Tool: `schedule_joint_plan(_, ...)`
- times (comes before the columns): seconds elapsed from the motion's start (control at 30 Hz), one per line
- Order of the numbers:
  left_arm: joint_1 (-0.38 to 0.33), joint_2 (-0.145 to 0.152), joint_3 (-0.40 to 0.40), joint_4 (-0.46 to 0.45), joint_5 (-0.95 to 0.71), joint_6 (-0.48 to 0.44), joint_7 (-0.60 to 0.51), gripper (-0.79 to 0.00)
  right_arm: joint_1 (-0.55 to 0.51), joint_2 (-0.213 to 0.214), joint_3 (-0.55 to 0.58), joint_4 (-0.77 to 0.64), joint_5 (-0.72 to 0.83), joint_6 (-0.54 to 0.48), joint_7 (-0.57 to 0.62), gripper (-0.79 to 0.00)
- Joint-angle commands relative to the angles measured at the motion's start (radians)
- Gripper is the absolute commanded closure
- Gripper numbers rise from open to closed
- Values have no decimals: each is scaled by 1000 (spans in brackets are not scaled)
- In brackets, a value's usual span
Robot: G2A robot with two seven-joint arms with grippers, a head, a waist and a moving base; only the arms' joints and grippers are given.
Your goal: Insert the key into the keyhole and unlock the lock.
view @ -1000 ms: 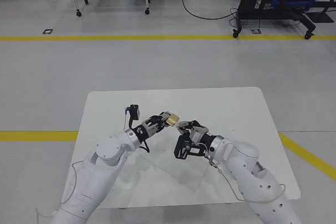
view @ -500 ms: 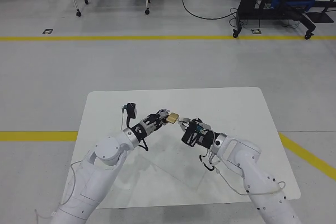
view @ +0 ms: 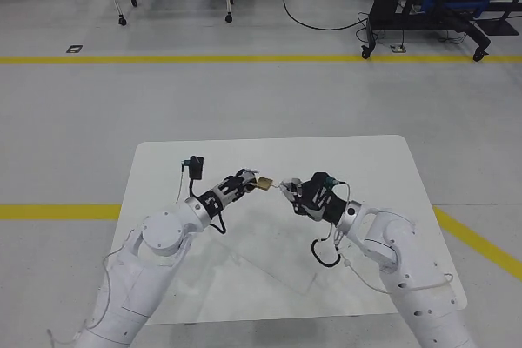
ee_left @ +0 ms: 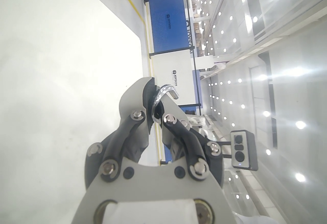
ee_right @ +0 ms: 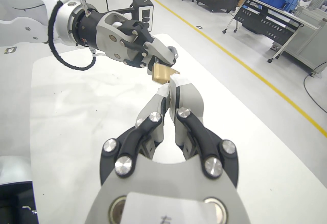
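From the top view, both arms are meeting above the middle of the white bench (view: 374, 157). The left end effector (view: 248, 184) is holding a brass padlock (view: 264, 184) up off the surface. The right end effector (view: 287, 188) is sitting just to its right, tip to tip with it.

In the left wrist view, the left end effector (ee_left: 157, 99) is clenching the padlock's silver shackle (ee_left: 166, 89), which is curving out between the fingers. The lock body is lying hidden behind them.

In the right wrist view, the right end effector (ee_right: 170, 89) is pinching shut on the key (ee_right: 168, 98). Just a thin edge of the key is showing between the pads. The fingertips are just short of the near face of the padlock (ee_right: 163, 74), which is hanging from the left end effector (ee_right: 163, 58) with that face turned toward the key. Whether the blade is seated in the keyhole cannot be told, since the fingertips are covering the spot.

The risks from here look like these:
- **Lock swinging:** the padlock is being held by the shackle alone, so any push or twist from the key could be swinging the body away or rotating it in the grip.
- **Key slipping:** the key is being gripped on a narrow edge, so turning force may be making it slip or cant between the pads.
- **Jamming:** a slight misalignment could be jamming the blade at the keyhole's mouth.
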Motion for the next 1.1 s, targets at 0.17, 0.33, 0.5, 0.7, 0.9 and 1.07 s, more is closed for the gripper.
schedule_joint_plan(0.17, -12, 39, 53, -72, 407, 21, -297, 0, -60, 20, 136, -74, -25, 23, -45, -785)
schedule_joint_plan(0.33, -32, 37, 138, -50, 531, 42, -370, 0, -60, 20, 136, -74, -25, 23, -45, -785)
schedule_joint_plan(0.5, -73, 22, 214, -5, 601, 84, -393, -785, -60, 20, 136, -74, -25, 23, -45, -785)
schedule_joint_plan(0.7, -82, 27, 185, -2, 594, 112, -426, -785, -60, 20, 136, -74, -25, 23, -45, -785)
schedule_joint_plan(0.9, -29, 57, 59, -76, 611, 144, -393, -785, -60, 20, 136, -74, -25, 23, -45, -785)
schedule_joint_plan(1.07, 66, 76, -62, -190, 649, 188, -222, -785, -60, 20, 136, -74, -25, 23, -45, -785)
